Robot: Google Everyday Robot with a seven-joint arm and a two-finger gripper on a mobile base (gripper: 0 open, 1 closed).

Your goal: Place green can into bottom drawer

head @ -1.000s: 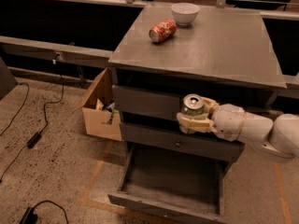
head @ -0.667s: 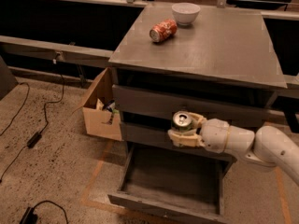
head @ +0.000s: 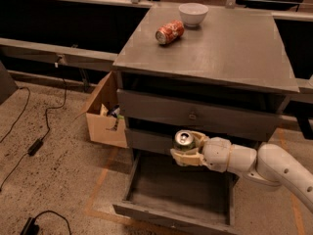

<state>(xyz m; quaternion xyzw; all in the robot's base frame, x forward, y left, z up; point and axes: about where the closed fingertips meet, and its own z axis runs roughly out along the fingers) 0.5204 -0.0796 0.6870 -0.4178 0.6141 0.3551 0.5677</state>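
Observation:
My gripper (head: 186, 150) is shut on the green can (head: 184, 140), which stands upright with its silver top showing. The white arm comes in from the right. The can hangs in front of the middle drawer, above the back part of the bottom drawer (head: 146, 197), which is pulled out and shows a wide shallow grey tray with nothing in it. The can's green sides are mostly hidden by the tan fingers (head: 188, 159).
An orange-red can (head: 169, 32) lies on its side on the grey cabinet top (head: 234, 53) beside a white bowl (head: 193, 13). A cardboard box (head: 103, 115) stands left of the cabinet. Black cables (head: 34, 146) lie on the floor at left.
My gripper has carried the green can left and downward, from beside the top drawer to in front of the middle drawer, above the open bottom drawer.

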